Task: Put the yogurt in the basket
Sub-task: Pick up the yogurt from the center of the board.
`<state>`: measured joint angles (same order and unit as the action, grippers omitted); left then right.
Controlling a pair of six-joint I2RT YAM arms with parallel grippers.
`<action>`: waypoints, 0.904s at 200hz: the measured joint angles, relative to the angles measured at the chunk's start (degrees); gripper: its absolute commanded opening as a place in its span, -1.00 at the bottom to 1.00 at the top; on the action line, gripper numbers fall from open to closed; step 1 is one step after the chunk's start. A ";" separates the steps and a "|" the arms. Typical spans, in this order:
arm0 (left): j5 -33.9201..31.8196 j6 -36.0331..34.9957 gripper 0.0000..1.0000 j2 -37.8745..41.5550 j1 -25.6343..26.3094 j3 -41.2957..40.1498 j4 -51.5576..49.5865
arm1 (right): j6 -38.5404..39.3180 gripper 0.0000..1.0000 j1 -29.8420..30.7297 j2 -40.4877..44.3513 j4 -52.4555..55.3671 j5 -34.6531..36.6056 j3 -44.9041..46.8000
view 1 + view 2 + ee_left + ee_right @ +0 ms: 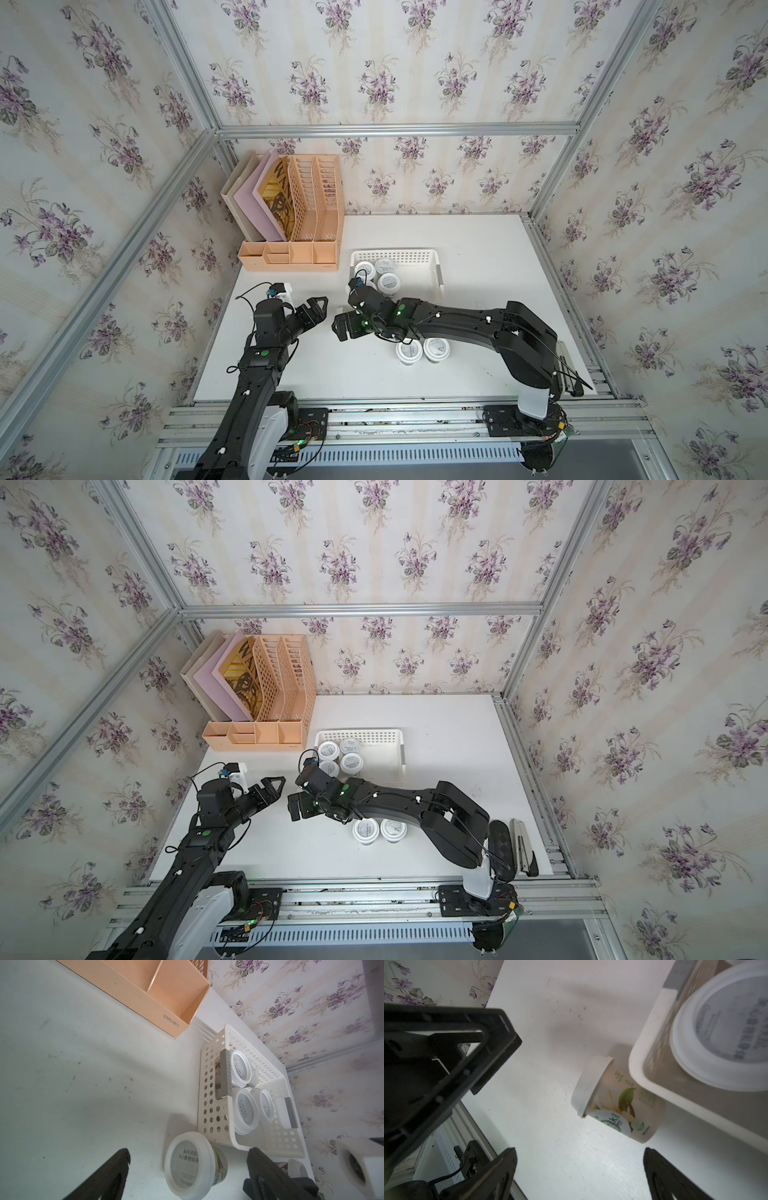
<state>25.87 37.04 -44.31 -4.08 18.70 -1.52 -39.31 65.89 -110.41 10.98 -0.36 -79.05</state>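
Holding four yogurts (351, 763), basket (365, 734) sits near left claw (189, 1152) and right claw (579, 1151), both released.

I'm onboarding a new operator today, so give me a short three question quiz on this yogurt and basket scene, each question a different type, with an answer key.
1. How many yogurt cups sit inside the white perforated basket?
2. True or false: the lone yogurt cup on the white table by the basket's corner stands upright.
3. The left gripper and right gripper are: A) both open and empty, B) both shut, C) left shut on a cup.
Key: 1) four; 2) false, it lies on its side; 3) A.
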 measured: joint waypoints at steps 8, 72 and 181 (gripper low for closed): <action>0.55 0.02 0.86 -0.24 0.00 -0.07 0.37 | -0.61 1.00 0.35 -0.46 -0.04 0.31 0.15; 5.70 -0.70 0.87 -1.36 -0.39 -1.60 1.27 | -5.84 1.00 0.63 -0.68 -3.93 2.29 5.11; 17.18 1.77 0.86 -7.02 0.66 -1.11 7.02 | -6.78 1.00 -0.81 1.79 -17.07 2.60 14.12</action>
<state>43.05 38.81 -51.33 -3.42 17.58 5.50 -46.09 65.08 -108.62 -6.09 2.24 -64.93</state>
